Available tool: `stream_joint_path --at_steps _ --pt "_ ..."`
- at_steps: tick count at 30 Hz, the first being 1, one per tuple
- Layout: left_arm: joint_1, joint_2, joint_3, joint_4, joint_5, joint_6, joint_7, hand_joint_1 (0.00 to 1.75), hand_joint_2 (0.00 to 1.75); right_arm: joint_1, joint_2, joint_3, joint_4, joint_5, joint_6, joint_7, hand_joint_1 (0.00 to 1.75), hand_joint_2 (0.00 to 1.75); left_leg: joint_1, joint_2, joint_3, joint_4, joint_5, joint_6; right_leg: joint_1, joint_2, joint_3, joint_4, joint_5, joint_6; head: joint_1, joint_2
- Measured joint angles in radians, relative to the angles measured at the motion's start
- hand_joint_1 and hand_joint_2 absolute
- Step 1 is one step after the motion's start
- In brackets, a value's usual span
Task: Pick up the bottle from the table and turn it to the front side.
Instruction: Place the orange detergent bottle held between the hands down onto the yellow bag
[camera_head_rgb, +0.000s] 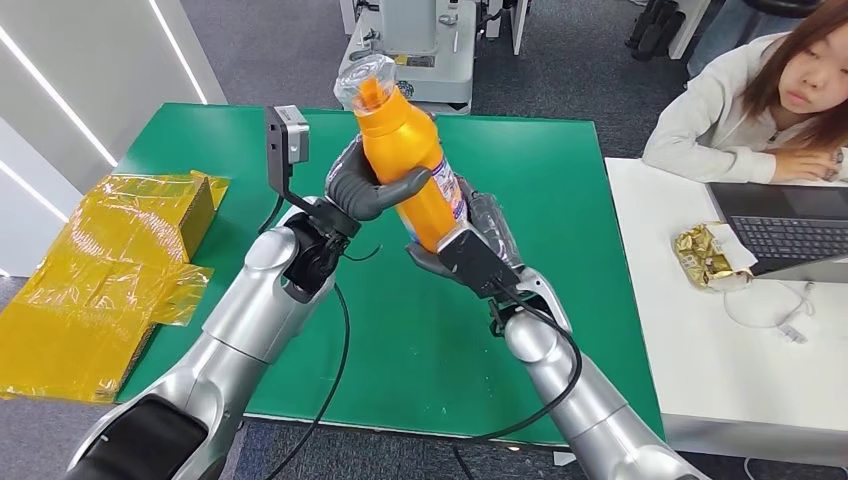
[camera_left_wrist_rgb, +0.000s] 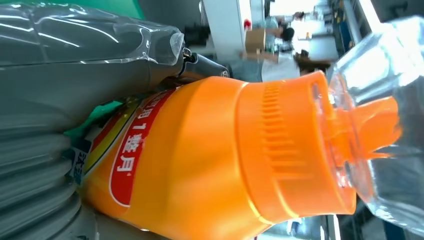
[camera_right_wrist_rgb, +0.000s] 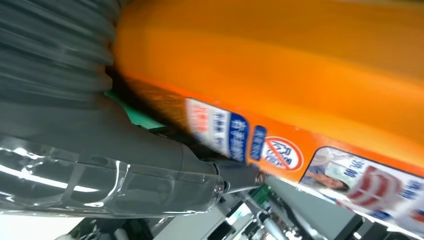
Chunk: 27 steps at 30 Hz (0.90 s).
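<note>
Orange bottle held above green table, left hand gripping middle, right hand hiding base, label blurred

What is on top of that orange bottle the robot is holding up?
The orange bottle has an orange ribbed cap with a spout, under a clear plastic cover. Both hands hold the bottle's body, the left hand and right hand, hiding its base.

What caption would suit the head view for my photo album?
Both hands, left hand and right hand, hold an orange bottle above the green table.
</note>
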<state>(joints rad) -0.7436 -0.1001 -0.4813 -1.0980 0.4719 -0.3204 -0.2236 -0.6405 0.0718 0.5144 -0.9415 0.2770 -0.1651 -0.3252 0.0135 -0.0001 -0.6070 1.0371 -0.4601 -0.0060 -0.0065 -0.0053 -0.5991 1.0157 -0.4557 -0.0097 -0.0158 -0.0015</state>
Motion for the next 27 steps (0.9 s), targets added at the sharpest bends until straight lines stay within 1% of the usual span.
stream_joint_path --at_steps 6,8,11,18,24,27 --pt "0.008 0.004 0.011 -0.006 -0.106 0.037 -0.025 1.75 1.75 0.097 -0.027 -0.006 -0.123 -0.039 0.014 -0.007 0.0 1.75 0.0 -0.001 -0.001 0.0 0.0 0.0 0.0 0.0 0.0 0.0 0.0 0.0 0.0 0.0" --pt "0.008 0.009 0.014 -0.006 -0.146 0.065 -0.032 1.75 1.75 0.127 -0.04 -0.008 -0.168 -0.057 0.015 -0.019 0.0 1.75 0.0 0.0 0.0 0.0 0.0 0.0 0.0 0.0 0.0 0.0 0.0 0.0 0.0 0.0" --pt "0.011 0.023 0.027 -0.006 -0.206 0.103 -0.042 1.75 1.75 0.196 -0.073 -0.014 -0.266 -0.091 0.014 -0.044 0.0 1.75 0.0 -0.001 0.0 0.0 0.0 0.0 0.0 -0.001 0.0 -0.001 0.0 0.0 0.0 0.0" --pt "0.022 0.054 0.064 -0.006 -0.294 0.14 -0.062 1.75 1.75 0.377 -0.144 -0.039 -0.514 -0.118 0.0 -0.083 0.0 1.75 0.0 -0.001 -0.001 0.0 0.0 0.0 0.0 -0.001 0.0 -0.001 0.0 0.0 0.0 0.0" --pt "0.023 0.066 0.079 -0.012 -0.49 0.252 -0.079 1.75 1.75 0.47 -0.167 -0.058 -0.655 -0.087 -0.025 -0.102 0.0 1.75 0.0 -0.001 -0.001 0.0 0.0 0.0 0.0 -0.001 0.0 -0.001 0.0 0.0 0.0 0.0" --pt "0.024 0.073 0.083 -0.022 -0.627 0.317 -0.083 1.75 1.75 0.501 -0.169 -0.072 -0.705 -0.078 -0.026 -0.111 0.0 1.75 0.0 -0.001 0.0 0.0 0.0 0.0 0.0 -0.001 0.0 -0.001 0.0 0.0 0.0 0.0"
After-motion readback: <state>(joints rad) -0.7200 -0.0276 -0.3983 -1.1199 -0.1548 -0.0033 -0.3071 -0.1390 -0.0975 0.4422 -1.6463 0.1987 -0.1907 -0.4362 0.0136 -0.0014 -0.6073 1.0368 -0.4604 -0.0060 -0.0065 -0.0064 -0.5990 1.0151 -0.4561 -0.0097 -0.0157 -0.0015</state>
